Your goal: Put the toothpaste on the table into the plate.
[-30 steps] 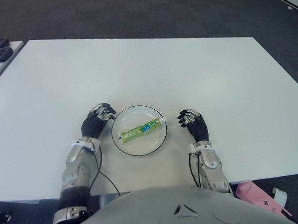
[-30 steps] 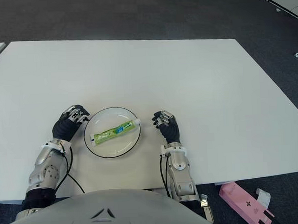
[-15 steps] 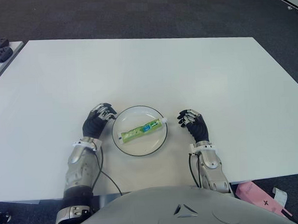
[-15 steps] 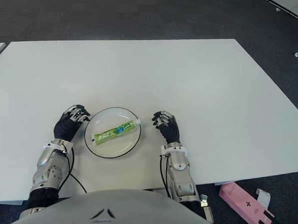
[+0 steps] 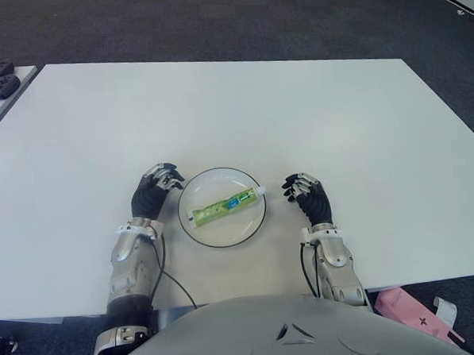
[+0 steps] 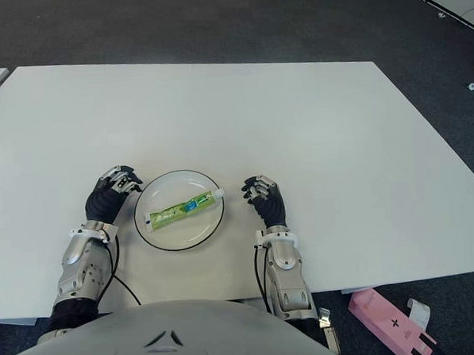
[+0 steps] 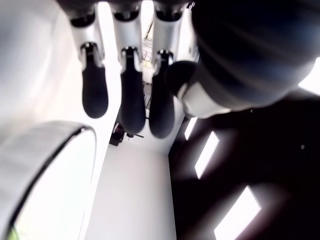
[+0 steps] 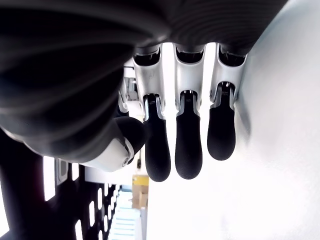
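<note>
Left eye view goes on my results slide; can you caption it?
Toothpaste lies in the plate on the table, left hand and right hand empty either side.

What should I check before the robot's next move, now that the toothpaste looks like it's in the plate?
1. Toothpaste inside the plate: ok, it lies slanted across the middle, cap end near the rim on the robot's right.
2. Left hand free of the tube: ok, it shows just left of the plate, fingers relaxed and holding nothing.
3. Right hand free: ok, it shows right of the plate, fingers relaxed and empty.
4. Plate fully on the table: ok, well in from the near edge.
5. Left hand touching the plate rim: no, though they show very close together.
6. Cap on the tube: ok, the white cap shows at its right end.
</note>
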### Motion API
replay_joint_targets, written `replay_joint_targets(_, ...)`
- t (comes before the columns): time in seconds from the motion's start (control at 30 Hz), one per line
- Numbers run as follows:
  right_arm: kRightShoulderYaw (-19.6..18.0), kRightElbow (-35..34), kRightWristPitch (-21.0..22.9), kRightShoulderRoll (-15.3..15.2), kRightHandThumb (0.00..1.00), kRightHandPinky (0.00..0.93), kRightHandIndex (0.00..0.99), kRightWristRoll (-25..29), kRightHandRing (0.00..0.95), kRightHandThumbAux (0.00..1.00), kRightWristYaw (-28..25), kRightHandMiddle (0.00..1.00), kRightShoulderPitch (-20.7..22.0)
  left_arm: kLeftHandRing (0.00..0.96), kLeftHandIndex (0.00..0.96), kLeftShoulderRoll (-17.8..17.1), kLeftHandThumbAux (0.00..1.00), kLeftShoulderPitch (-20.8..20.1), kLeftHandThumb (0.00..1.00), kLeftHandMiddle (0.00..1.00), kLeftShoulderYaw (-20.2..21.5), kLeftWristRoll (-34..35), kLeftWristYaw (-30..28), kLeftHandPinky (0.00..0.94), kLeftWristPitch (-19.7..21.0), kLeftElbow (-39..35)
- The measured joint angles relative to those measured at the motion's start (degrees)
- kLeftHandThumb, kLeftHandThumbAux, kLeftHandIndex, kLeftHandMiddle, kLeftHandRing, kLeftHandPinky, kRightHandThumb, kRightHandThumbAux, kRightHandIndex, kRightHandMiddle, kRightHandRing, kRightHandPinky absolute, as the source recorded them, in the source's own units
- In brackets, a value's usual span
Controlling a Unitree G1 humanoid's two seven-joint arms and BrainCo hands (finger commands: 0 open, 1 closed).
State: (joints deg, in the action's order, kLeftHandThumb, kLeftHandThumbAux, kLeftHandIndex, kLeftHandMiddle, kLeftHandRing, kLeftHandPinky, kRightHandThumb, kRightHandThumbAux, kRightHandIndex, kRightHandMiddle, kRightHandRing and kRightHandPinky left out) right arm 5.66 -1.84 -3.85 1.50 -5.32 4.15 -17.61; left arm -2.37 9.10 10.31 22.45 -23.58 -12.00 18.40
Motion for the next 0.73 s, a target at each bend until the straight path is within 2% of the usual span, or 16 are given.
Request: replay_joint_targets(0.73,-0.33,0.82,-0.56,-0.61,0.709,0.557,0.431,0.0,0.546,0.727,-0.7,0.533,0.3,0.564,0.437,1.73,0.714,1.64,0.715,0.587,-0.01,0.65,1.23,0.545,1.92,-2.87)
